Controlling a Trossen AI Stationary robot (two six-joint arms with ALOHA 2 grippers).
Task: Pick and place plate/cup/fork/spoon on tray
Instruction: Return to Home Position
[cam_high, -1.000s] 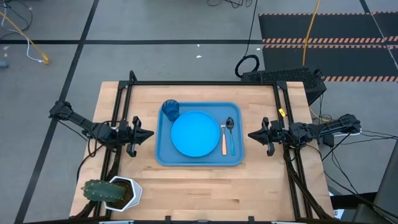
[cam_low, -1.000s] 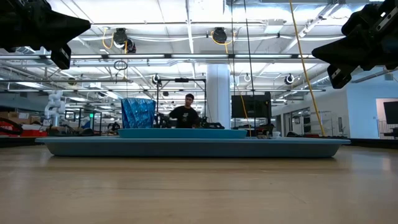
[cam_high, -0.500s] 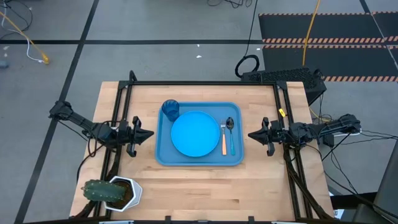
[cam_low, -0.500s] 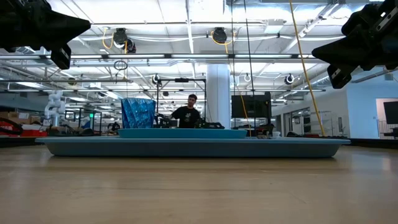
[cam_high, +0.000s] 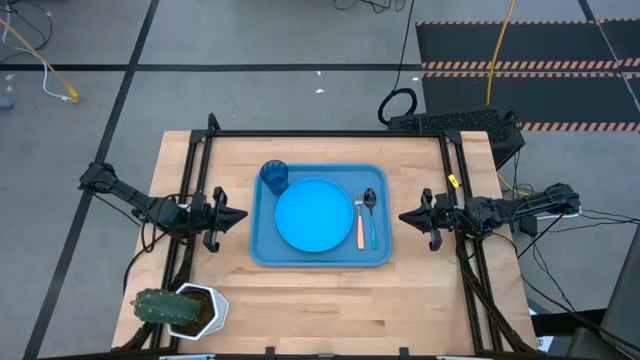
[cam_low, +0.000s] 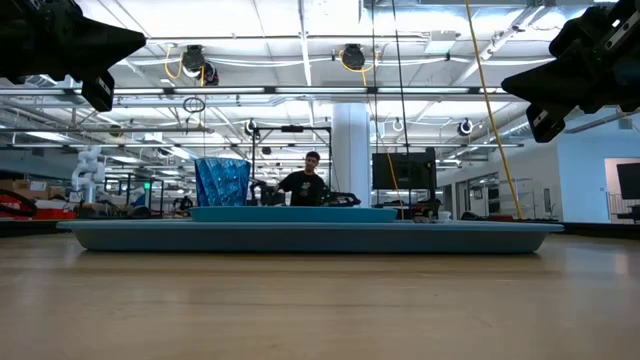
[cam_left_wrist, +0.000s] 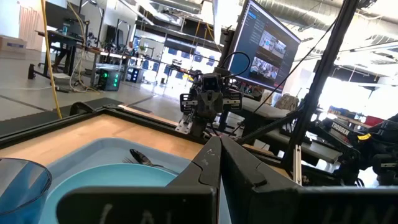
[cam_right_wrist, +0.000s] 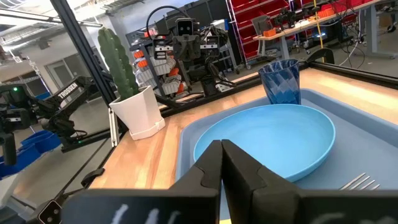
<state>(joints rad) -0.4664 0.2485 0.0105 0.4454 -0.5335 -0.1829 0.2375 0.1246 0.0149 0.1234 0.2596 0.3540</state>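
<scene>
Left end effector (cam_high: 238, 214): mine, fingers closed on nothing, hovering over the worktop (cam_high: 320, 310) between its left edge and the tray, tips pointing at the tray.
Cup (cam_high: 274, 177): upright in the tray's back-left corner, just beside the plate.
Plate (cam_high: 314, 215): flat in the middle of the tray.
Fork (cam_high: 360, 228): orange handle, lying on the tray floor just right of the plate.
Spoon (cam_high: 371, 215): alongside the fork, between it and the tray's right rim.
Tray (cam_high: 320, 259): near the middle of the worktop, square to its edges.
Right end effector (cam_high: 408, 215): mine too, closed and empty, raised between the tray and the worktop's right edge.
Progress: all four pieces sit on the tray, so I judge the placing finished.
Left to do: nothing; both arms are already back at rest.
Around: potted cactus (cam_high: 178, 310) at the worktop's front-left corner; a person (cam_low: 305, 180) far off in the room behind.
In the way: nothing near either arm that I can see.
</scene>
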